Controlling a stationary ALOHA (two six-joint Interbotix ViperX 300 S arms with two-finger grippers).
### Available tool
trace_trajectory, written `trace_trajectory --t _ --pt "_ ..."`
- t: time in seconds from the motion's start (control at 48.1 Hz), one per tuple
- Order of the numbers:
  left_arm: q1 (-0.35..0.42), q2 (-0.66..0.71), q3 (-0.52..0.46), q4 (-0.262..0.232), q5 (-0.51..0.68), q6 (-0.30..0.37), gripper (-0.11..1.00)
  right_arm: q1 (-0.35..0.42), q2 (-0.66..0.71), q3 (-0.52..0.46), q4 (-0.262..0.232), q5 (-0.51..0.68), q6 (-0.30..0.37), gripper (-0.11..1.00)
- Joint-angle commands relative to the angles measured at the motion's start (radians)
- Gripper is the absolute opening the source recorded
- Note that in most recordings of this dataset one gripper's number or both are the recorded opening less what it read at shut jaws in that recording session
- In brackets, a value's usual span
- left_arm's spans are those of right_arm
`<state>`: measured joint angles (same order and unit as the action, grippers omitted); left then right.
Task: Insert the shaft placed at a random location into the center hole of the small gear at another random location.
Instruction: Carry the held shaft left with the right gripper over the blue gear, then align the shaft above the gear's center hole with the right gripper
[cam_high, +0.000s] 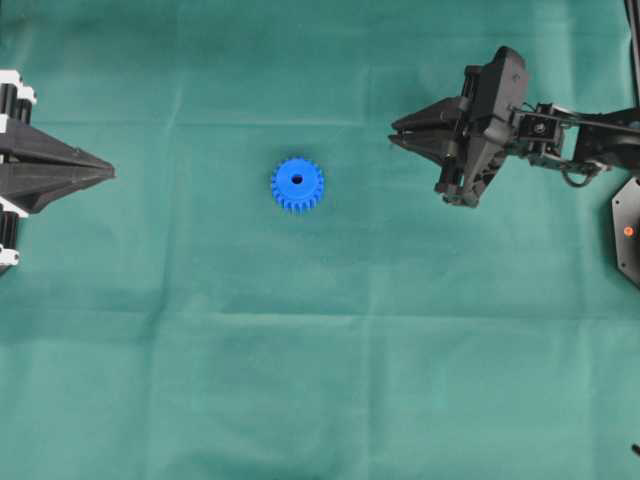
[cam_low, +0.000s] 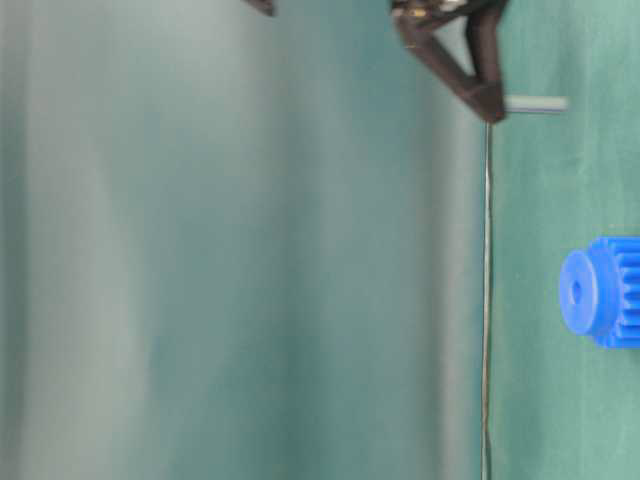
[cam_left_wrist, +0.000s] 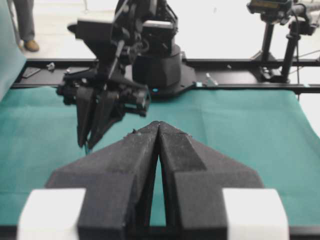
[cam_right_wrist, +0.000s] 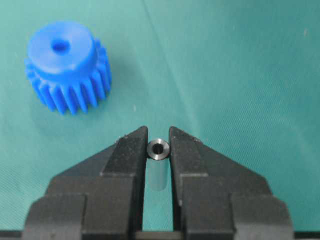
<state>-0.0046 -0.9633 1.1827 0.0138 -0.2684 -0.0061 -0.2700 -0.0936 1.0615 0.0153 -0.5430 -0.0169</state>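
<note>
The small blue gear (cam_high: 297, 184) lies flat on the green cloth, its center hole (cam_high: 297, 180) facing up. It also shows in the right wrist view (cam_right_wrist: 67, 65), with the hole (cam_right_wrist: 60, 46) at upper left, and in the table-level view (cam_low: 600, 292). My right gripper (cam_high: 393, 131) is to the right of the gear and apart from it, shut on the silver shaft (cam_right_wrist: 159, 150). The shaft stands upright between the fingertips and sticks out below them in the table-level view (cam_low: 535, 104). My left gripper (cam_high: 110, 172) is shut and empty at the far left.
A black part with an orange dot (cam_high: 628, 232) sits at the right table edge. In the left wrist view the right arm's base (cam_left_wrist: 160, 65) and camera stands (cam_left_wrist: 280, 40) stand beyond the cloth's far edge.
</note>
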Motion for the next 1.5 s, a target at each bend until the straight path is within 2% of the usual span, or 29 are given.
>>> trace_trajectory --t 0.0,0.166,0.54,1.059,1.267,1.475 --pt "-0.002 0.008 -0.023 0.002 -0.006 -0.002 0.00 0.005 -0.081 -0.038 -0.011 0.075 -0.012 0.13" --pt "-0.002 0.008 -0.023 0.002 -0.005 -0.002 0.00 0.011 -0.121 -0.054 -0.020 0.143 -0.012 0.13" --pt "-0.002 0.009 -0.023 0.003 0.002 -0.002 0.00 0.026 -0.098 -0.077 -0.018 0.130 -0.005 0.13" --pt "-0.002 0.011 -0.023 0.002 0.003 -0.003 0.00 0.123 0.115 -0.344 -0.020 0.161 -0.011 0.13" --pt "-0.002 0.011 -0.023 0.003 0.003 -0.003 0.00 0.141 0.160 -0.408 -0.020 0.181 -0.011 0.13" --pt "-0.002 0.011 -0.023 0.002 0.002 -0.003 0.00 0.146 0.170 -0.425 -0.020 0.181 -0.011 0.13"
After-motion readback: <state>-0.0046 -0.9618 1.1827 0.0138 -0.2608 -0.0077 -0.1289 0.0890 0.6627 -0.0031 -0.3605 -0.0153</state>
